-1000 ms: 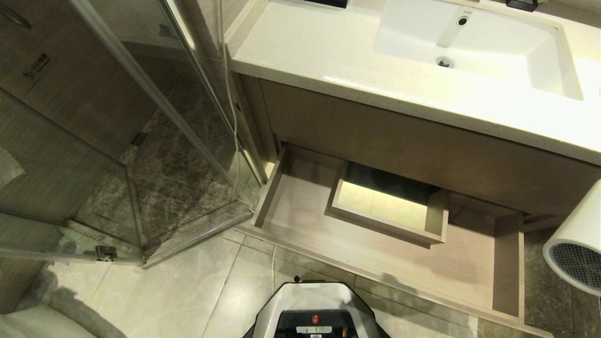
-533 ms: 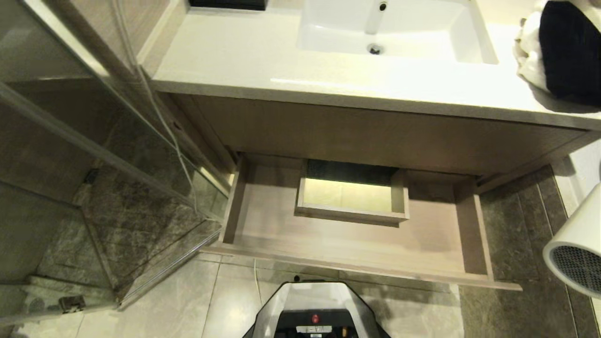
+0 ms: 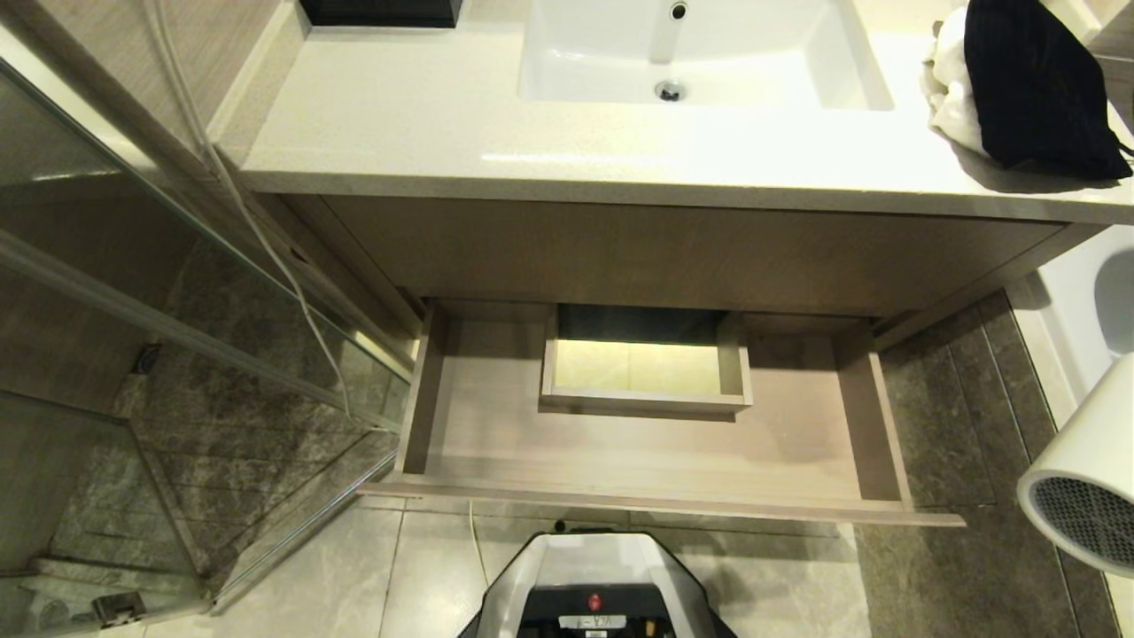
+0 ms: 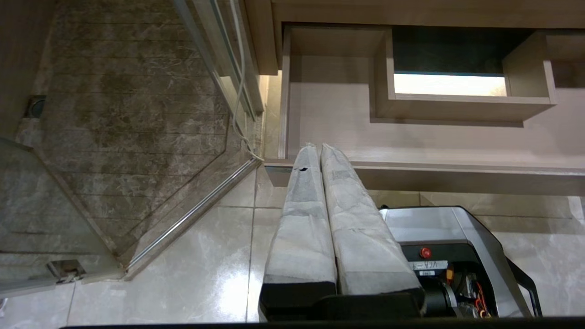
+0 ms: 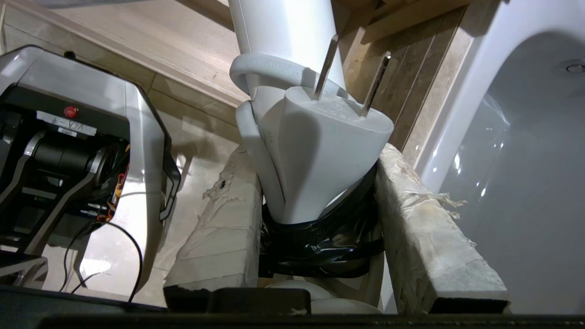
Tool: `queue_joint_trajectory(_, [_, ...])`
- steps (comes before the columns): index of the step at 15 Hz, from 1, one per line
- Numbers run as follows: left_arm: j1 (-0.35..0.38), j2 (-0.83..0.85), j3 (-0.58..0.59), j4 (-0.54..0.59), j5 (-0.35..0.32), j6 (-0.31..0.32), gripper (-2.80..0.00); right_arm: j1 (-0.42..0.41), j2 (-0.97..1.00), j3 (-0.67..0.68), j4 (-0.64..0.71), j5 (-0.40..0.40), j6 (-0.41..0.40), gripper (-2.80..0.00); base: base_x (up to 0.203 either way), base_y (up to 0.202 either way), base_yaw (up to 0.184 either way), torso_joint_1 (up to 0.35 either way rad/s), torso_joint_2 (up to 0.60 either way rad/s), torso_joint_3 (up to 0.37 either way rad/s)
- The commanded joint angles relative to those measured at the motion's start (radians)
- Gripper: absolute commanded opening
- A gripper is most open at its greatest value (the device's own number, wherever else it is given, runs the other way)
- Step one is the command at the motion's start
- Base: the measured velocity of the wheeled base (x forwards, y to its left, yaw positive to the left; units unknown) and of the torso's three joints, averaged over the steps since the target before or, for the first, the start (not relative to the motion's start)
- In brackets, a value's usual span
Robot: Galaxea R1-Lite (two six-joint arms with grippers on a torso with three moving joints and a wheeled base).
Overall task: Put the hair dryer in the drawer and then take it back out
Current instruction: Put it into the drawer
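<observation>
The drawer (image 3: 656,507) stands pulled out below the vanity, its pale floor bare around a boxed cut-out (image 3: 645,400). Only the white hair dryer (image 3: 1083,486) barrel shows in the head view, dark mesh grille end toward me, at the right edge over the dark floor, to the right of the drawer. In the right wrist view my right gripper (image 5: 315,157) is shut on the hair dryer (image 5: 288,41) at its strapped cord bundle, with the plug (image 5: 331,146) between the fingers. My left gripper (image 4: 320,148) is shut and empty, parked low in front of the drawer (image 4: 411,137).
The vanity counter (image 3: 425,124) with a sink (image 3: 700,53) is above the drawer, and a black and white cloth (image 3: 1019,80) lies on its right end. A glass shower door (image 3: 177,416) and a hanging white cord (image 3: 257,239) are at the left. My base (image 3: 598,585) is just before the drawer.
The whole head view has swung, so the camera moved: the vanity and drawer now sit squarely ahead. The hair dryer keeps its place at the right edge of the view.
</observation>
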Motion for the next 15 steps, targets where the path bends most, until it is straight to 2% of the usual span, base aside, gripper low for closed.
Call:
queue_joint_trajectory(1, [0.000,0.000,0.002,0.000,0.000,0.000,-2.80,0.002,-0.002,0.012,0.023,-0.002,-0.002,-2.80,0.000,0.000,0.000,0.000,0.00,0.000])
queue_joint_trajectory(4, [0.000,0.000,0.002,0.000,0.000,0.000,-2.80,0.002,-0.005,0.026,0.013,0.000,-0.003,-2.80,0.000,0.000,0.000,-0.039,0.10,0.052])
queue_joint_trajectory(15, [0.000,0.000,0.002,0.000,0.000,0.000,-2.80,0.001,-0.015,0.043,0.017,-0.002,-0.003,-2.80,0.000,0.000,0.000,-0.163,0.30,0.133])
